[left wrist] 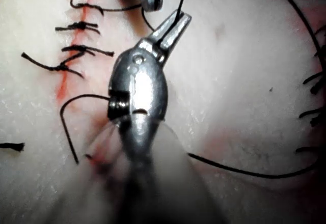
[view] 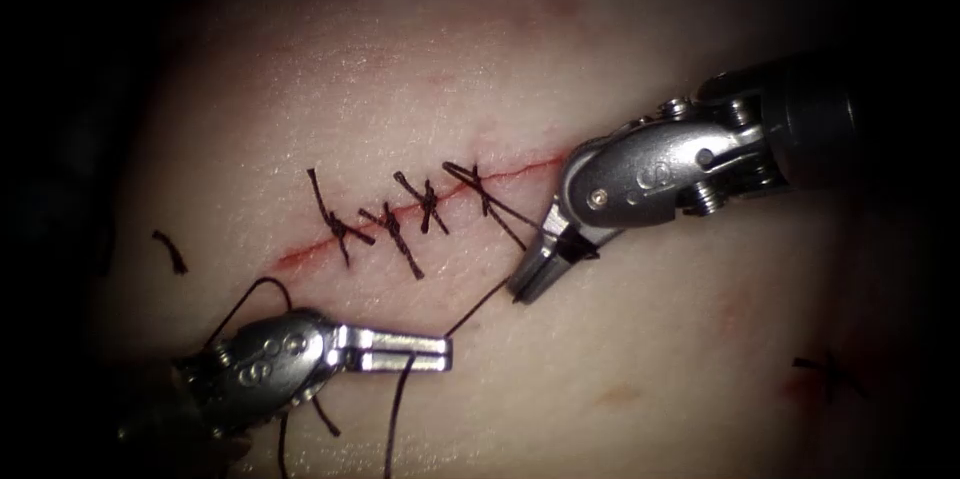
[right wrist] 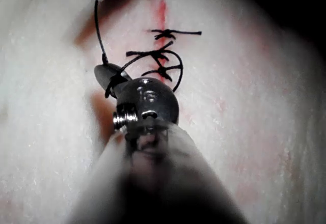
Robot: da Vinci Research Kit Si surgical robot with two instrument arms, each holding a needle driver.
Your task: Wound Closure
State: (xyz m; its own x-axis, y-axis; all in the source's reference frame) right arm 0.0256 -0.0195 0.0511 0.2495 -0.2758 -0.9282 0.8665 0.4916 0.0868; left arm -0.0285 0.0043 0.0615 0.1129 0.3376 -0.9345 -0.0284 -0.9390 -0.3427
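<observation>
My left tool (view: 405,351) has its jaws pressed flat together on the thread (view: 480,307), pinching it right at the tips; from there the strand runs up and away toward my right tool (view: 535,274). A second length of thread hangs down from the same jaws, and a loose loop curls off behind my left wrist.

My right tool sits just past the end stitch (view: 478,184), on the right side of the cut (view: 420,209). Its jaws look closed down on the thread where the strand from that stitch reaches them, though the dark patch at the jaw base makes it hard to be sure how firm that hold is. In my right wrist view the thread crosses the jaws and loops out toward the stitches (right wrist: 162,56).

The tissue (view: 600,359) carries four stitches across the cut, with red fluid (view: 300,257) along the open line beyond the far one. I cannot make out the needle anywhere; it may be off at the end of the long strand that sweeps wide in my left wrist view.

With thread in both tools and the newest stitch between them, I judge this to be knot work on that stitch. Whatever comes next calls for even tension between my two holds, without dragging the stitch sideways through the tissue.
</observation>
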